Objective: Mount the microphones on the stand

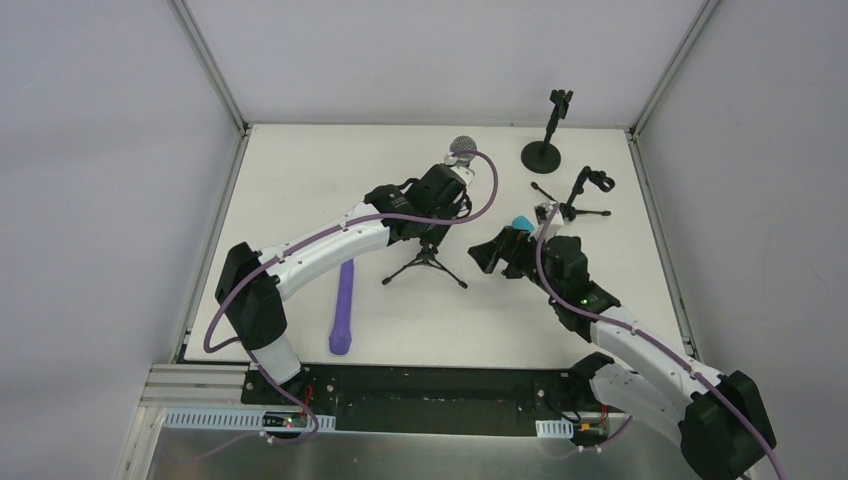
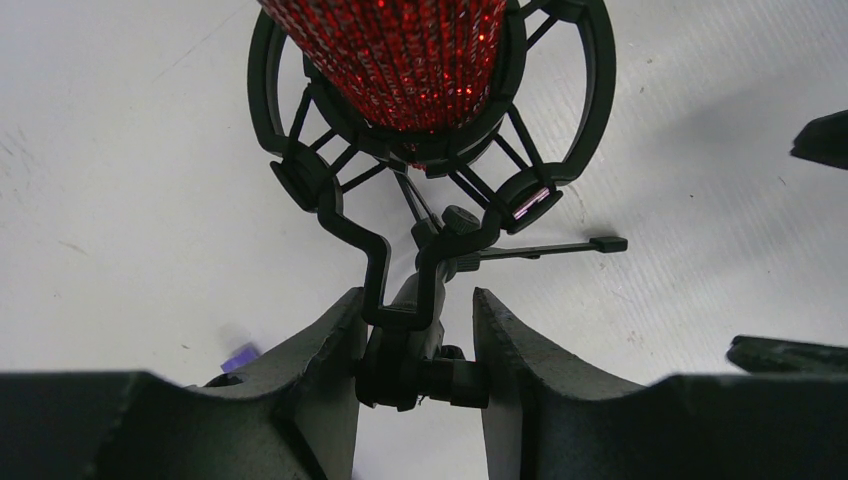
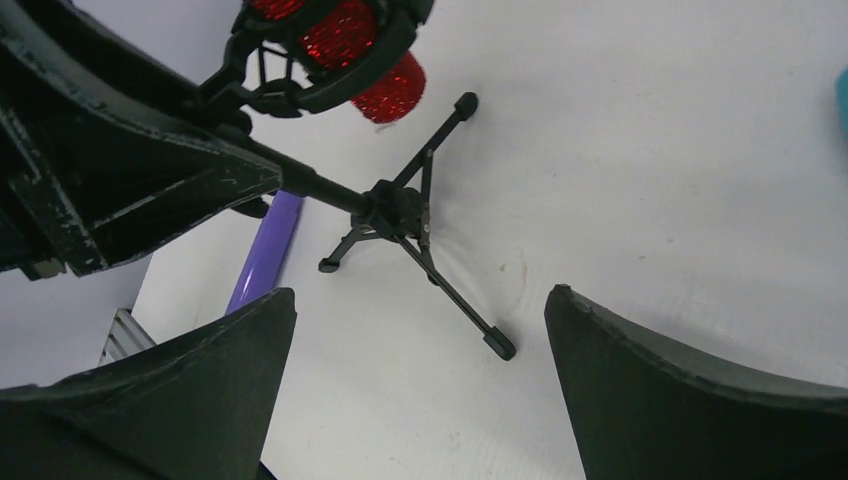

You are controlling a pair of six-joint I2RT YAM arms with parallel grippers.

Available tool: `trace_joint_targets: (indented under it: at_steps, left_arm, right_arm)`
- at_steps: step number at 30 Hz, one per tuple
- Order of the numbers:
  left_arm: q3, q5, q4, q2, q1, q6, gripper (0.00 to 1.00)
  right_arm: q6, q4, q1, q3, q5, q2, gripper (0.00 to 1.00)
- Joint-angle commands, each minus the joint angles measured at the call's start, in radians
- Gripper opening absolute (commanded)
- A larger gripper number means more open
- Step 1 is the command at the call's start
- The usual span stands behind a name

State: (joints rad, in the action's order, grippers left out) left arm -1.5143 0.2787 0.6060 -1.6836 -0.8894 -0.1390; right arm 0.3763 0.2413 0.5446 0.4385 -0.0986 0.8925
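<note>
On the counter [image 1: 300,180], grips the tripod stand [image 2: 422,290] by its neck in left jaws, steadying the seated red microphone [image 2: 400,60]; holds right jaws wide, empty, near the cyan microphone [image 1: 521,222].

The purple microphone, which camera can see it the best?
The top external view: the purple microphone shows whole there, lying flat on the table left of the tripod stand. The right wrist view catches only part of its body. The left wrist view shows just a tiny purple sliver.
</note>
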Motion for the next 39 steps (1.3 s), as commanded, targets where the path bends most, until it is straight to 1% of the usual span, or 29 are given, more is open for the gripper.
trace_joint_targets:
  at_steps: [1, 5, 6, 10, 11, 15, 17, 22, 29, 32, 35, 39]
  left_arm:
    - [-0.05, -0.011, 0.013, 0.008, -0.004, 0.0, 0.0]
    - [-0.051, -0.019, 0.012, 0.018, -0.005, -0.006, 0.0]
    - [-0.052, -0.019, 0.012, 0.02, -0.004, -0.007, 0.0]
    - [-0.051, -0.015, 0.012, 0.027, -0.005, -0.009, 0.0]
    - [-0.052, -0.013, 0.013, 0.028, -0.005, -0.008, 0.0]
    - [-0.053, -0.021, 0.015, 0.027, -0.005, -0.009, 0.0]
    - [-0.054, -0.032, 0.015, 0.023, -0.005, -0.01, 0.0]
    - [-0.059, -0.029, 0.021, 0.02, -0.005, -0.01, 0.0]
    - [-0.058, -0.031, 0.02, 0.027, -0.004, -0.01, 0.0]
    - [-0.059, -0.028, 0.02, 0.031, -0.005, -0.01, 0.0]
    - [-0.057, -0.023, 0.02, 0.034, -0.005, -0.011, 0.0]
    - [-0.059, -0.033, 0.02, 0.031, -0.005, -0.012, 0.0]
  right_arm:
    - [-0.075, 0.292, 0.073, -0.037, 0.006, 0.05, 0.99]
    - [-0.189, 0.456, 0.164, -0.076, 0.089, 0.096, 0.99]
    - [-0.211, 0.521, 0.192, -0.087, 0.123, 0.115, 0.99]
    - [-0.267, 0.686, 0.26, -0.103, 0.185, 0.214, 0.98]
    - [-0.277, 0.72, 0.279, -0.102, 0.203, 0.245, 1.0]
    - [-0.349, 0.89, 0.366, -0.104, 0.309, 0.351, 0.97]
    - [-0.383, 0.947, 0.4, -0.091, 0.355, 0.42, 0.97]
    - [-0.457, 1.115, 0.462, -0.073, 0.454, 0.564, 0.92]
    - [-0.52, 1.278, 0.508, -0.02, 0.565, 0.74, 0.81]
    - [-0.555, 1.281, 0.516, 0.031, 0.592, 0.805, 0.8]
    - [-0.628, 1.282, 0.53, 0.082, 0.607, 0.859, 0.79]
    - [-0.656, 1.282, 0.533, 0.138, 0.65, 0.913, 0.68]
